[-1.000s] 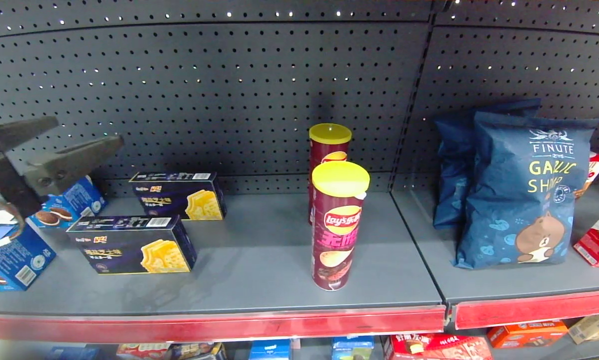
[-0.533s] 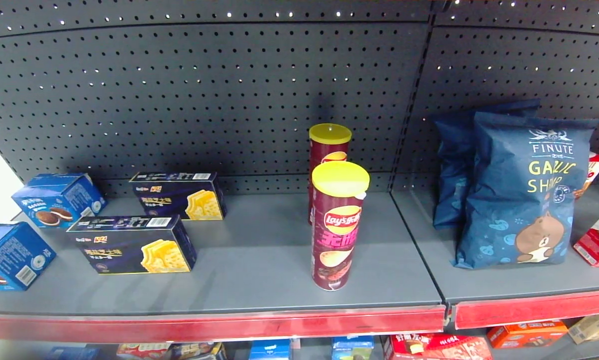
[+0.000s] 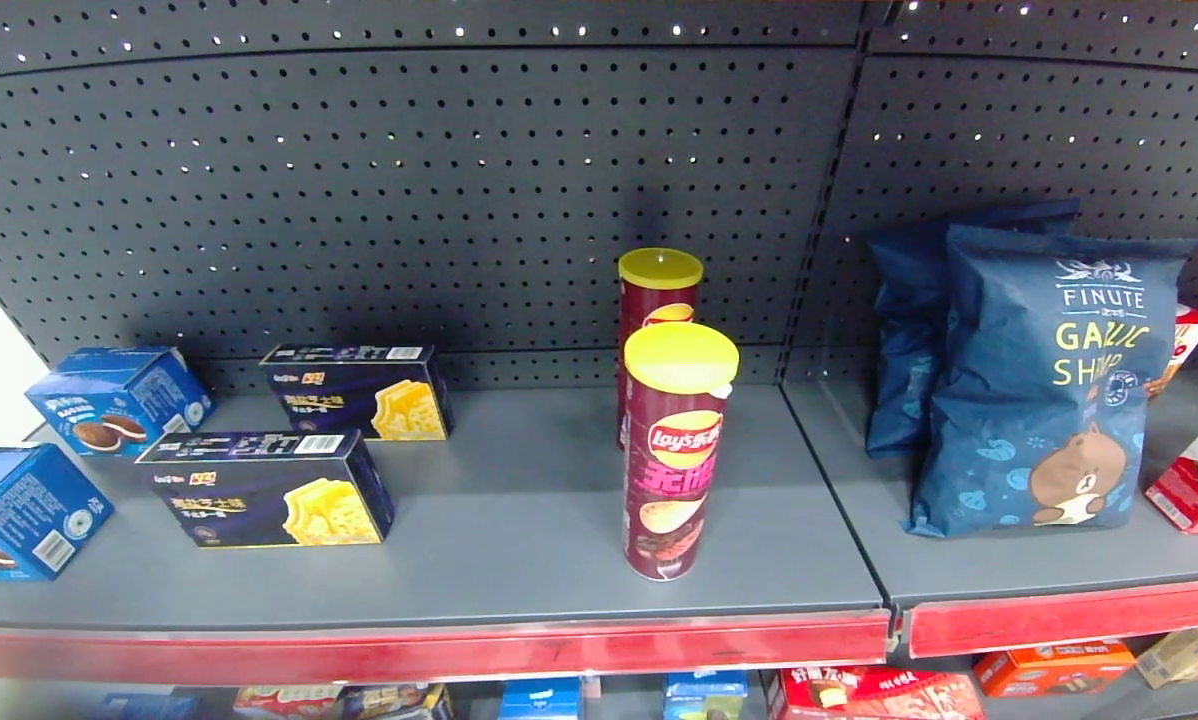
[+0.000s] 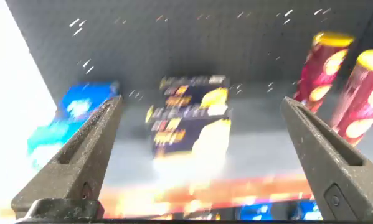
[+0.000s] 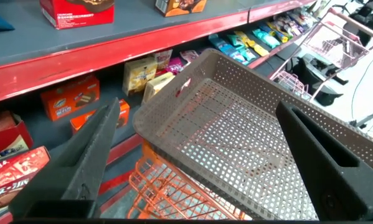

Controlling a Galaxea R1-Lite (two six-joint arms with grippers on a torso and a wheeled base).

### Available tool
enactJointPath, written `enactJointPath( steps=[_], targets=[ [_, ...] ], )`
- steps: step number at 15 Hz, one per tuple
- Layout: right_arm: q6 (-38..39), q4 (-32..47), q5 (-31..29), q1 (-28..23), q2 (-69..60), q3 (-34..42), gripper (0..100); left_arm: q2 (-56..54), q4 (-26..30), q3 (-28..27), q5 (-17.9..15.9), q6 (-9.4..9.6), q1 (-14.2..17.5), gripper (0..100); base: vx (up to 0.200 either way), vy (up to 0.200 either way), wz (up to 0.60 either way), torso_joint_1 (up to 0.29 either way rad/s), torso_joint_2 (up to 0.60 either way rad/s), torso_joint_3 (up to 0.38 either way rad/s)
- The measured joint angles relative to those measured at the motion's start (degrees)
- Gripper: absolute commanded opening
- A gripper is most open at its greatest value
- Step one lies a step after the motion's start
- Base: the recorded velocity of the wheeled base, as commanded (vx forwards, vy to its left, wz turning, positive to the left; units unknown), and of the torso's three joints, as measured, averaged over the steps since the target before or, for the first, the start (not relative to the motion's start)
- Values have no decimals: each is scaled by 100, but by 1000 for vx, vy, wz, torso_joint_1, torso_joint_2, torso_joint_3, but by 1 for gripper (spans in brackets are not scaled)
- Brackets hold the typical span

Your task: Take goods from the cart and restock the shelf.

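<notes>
Left gripper [image 4: 200, 101] has withdrawn from the head view since a second ago; jaws released wide, empty, facing the wafer boxes [image 3: 269, 490] on the shelf [image 3: 519, 520]. Right gripper [image 5: 198, 106] is also spread and empty, above the cart basket [image 5: 236, 130], not touching. I judge: lower into the basket squarely and centre on one item before closing.

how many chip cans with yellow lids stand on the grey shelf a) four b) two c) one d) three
b: two stand upright on the shelf, the front can and the back can right behind it, each with a yellow lid.
</notes>
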Motion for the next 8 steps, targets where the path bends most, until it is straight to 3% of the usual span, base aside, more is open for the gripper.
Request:
enactJointPath(
  steps=[5,8],
  targets=[
    [-11,-6,9,-5,-83,11,100,-884,361,330,319,79,27,100,0,0,0,0,0,0],
    [-17,-39,11,5,-85,0,100,-1187,528,424,484,286,534,100,0,0,0,0,0,0]
  ],
)
